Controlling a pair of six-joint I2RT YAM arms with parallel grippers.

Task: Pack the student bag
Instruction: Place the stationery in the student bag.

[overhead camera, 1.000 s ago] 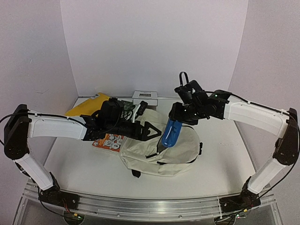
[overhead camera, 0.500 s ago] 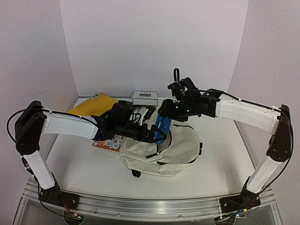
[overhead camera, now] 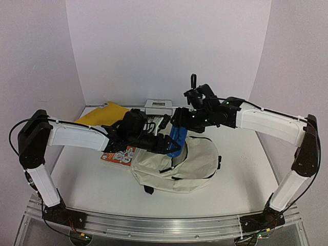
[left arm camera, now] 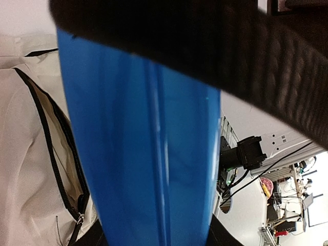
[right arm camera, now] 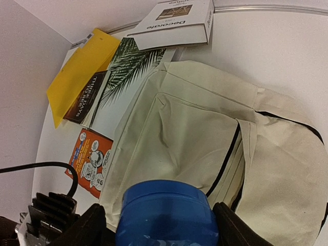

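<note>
**Two arms, one bottle-blue load.** Two robot arms meet over the student bag [overhead camera: 197, 164], a cream backpack with black zips. It lies near the middle of the white worktop [overhead camera: 246, 154].

Between the arms stands a blue container [overhead camera: 178, 139], tilted, its lower end in plain view above the bag.

The left pincer [overhead camera: 170, 146] reaches in from the left and pinches the container's body. In the left wrist view its fingertips stand on either side of the blue surface, and the bag's black zip shows just beside it.

The right pincer [right arm camera: 160, 225] comes in from the right and straddles the container's rounded top, one finger on each side. Whether those fingers press on it or stand just clear of it cannot be told.

Toward the back wall, behind the bag, lies a white box [right arm camera: 174, 23] printed "Decorate". Near it are a book with a palm-leaf cover [right arm camera: 130, 64], a dark book [right arm camera: 84, 100] and, beside that, a yellow envelope [right arm camera: 77, 72]. An orange comic booklet [right arm camera: 92, 161] rests on the worktop at the bag's left side.
</note>
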